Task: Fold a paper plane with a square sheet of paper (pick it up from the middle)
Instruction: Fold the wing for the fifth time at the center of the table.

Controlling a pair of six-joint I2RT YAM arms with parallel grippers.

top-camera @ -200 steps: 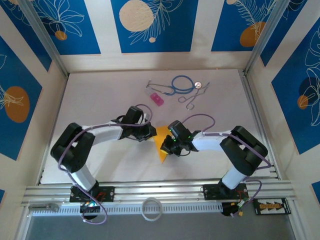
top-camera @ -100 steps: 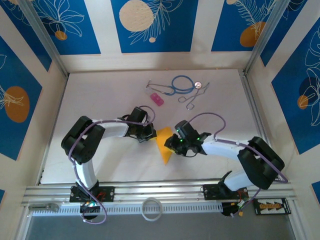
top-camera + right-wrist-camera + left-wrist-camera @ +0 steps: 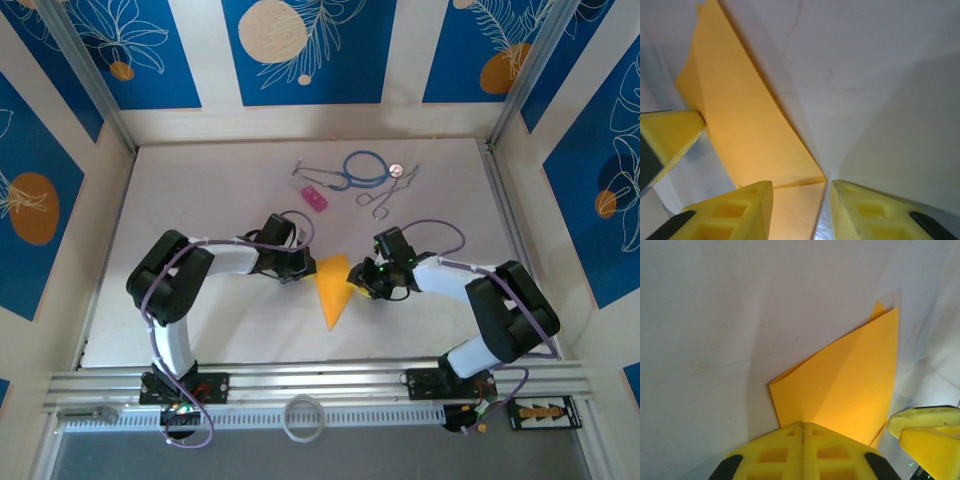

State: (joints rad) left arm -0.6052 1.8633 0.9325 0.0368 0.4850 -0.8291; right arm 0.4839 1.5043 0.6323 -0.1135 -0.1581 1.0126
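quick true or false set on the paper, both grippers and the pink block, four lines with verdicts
1. The left gripper is shut on the edge of the paper. True.
2. The right gripper is clamped shut. False: its fingers stand apart, with a corner of the paper in the gap.
3. The paper lies as a flat, unfolded square. False: it is folded into a pointed shape.
4. The pink block lies apart from the paper, with neither gripper on it. True.

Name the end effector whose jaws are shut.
The left end effector: its jaws meet at the orange paper; the right end effector stands open.
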